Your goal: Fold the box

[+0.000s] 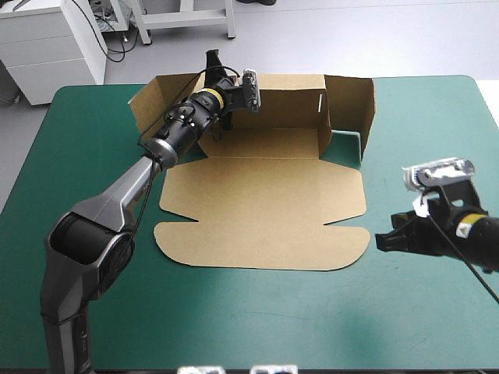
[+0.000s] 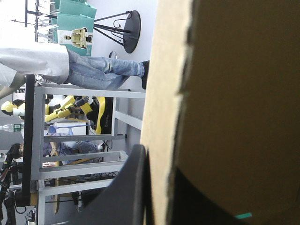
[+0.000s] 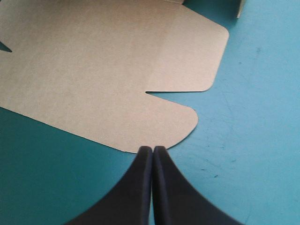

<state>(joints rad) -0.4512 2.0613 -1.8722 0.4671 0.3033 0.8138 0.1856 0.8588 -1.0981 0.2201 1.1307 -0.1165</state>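
The box [image 1: 265,195] lies mid-table on the teal-green cover [image 1: 78,156], back wall raised, lid flat. The left gripper [image 1: 213,66] pinches that wall's top edge, its arm crossing the board. The right gripper [image 1: 380,241], fingers pressed together, hangs beside the lid's corner.

Box [image 1: 265,202] was matt brown board, smooth-faced ahead of the right gripper [image 3: 153,149], teal-green cover [image 3: 253,140] beside it looked matt, faintly scuffed, black fingers [image 3: 136,192] showed a smooth, dull sheen.

The box [image 1: 265,195] stands with its back wall up, pinched in the left gripper [image 1: 212,64]. Its lid lies flat, just ahead of the right gripper [image 1: 382,241].
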